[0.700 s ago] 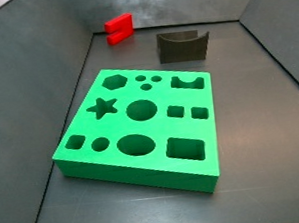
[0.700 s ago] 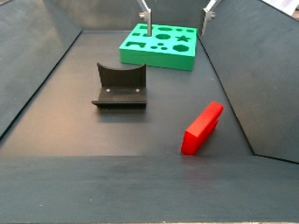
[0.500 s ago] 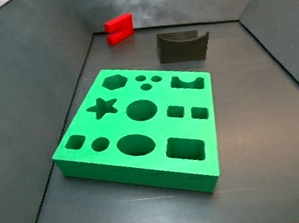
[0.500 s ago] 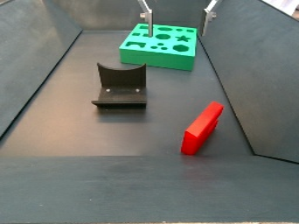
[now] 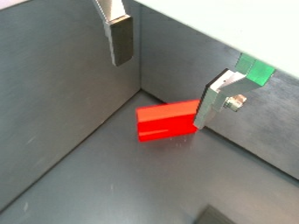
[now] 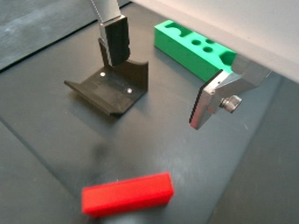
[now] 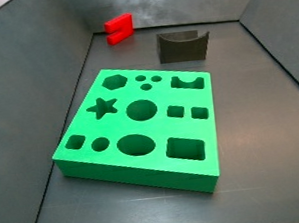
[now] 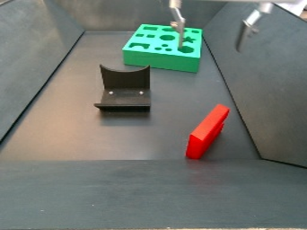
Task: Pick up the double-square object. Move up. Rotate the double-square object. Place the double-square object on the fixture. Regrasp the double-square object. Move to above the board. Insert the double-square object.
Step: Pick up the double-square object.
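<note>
The red double-square object (image 8: 209,131) stands on edge on the dark floor by a side wall, also in a side view (image 7: 117,25) and in both wrist views (image 5: 167,121) (image 6: 126,194). The dark fixture (image 8: 122,88) (image 7: 183,45) (image 6: 111,86) stands apart from it. The green board (image 7: 140,125) (image 8: 164,48) (image 6: 195,52) lies flat, with a corner in a wrist view (image 5: 254,70). My gripper (image 8: 214,25) (image 5: 163,79) (image 6: 162,83) hangs open and empty, high above the floor between the board and the red object. It is out of view in one side view.
Grey walls enclose the dark floor on all sides; the red object stands close to one wall (image 8: 258,108). Bare floor (image 8: 132,135) lies between the fixture and the red object.
My gripper has moved from above the board's far edge sideways toward the wall side where the red object stands. The red object, fixture and board have not moved.
</note>
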### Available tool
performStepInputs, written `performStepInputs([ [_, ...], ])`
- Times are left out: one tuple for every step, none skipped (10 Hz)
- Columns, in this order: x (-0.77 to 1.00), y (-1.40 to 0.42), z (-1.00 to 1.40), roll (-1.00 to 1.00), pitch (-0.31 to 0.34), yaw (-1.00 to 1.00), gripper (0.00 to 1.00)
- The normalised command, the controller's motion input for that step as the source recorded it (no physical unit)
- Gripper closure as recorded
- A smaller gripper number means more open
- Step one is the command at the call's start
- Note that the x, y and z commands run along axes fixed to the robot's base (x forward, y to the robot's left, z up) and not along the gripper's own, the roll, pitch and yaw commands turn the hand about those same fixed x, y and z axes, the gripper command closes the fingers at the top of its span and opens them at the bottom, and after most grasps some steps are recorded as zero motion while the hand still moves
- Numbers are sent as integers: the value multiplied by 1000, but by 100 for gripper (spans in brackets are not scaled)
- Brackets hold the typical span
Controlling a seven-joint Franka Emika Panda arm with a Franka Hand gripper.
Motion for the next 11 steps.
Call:
performStepInputs([
  [-246, 569, -191, -64, -257, -237, 0],
  [-49, 534, -337, -17, -253, -374, 0],
  [171, 437, -391, 0, -171, -489, 0],
  [326, 314, -463, 51, -69, -551, 0],
  [314, 191, -609, 143, 0, -654, 0],
  [71, 260, -734, 143, 0, -651, 0],
  [0, 363, -789, 114, -44, -577, 0],
  [-20, 340, -754, 114, -26, -509, 0],
  [-111, 337, -749, 90, -46, -471, 0],
  [-217, 166, -794, 90, -130, -397, 0],
  [-157, 69, -797, 87, -146, -383, 0],
])
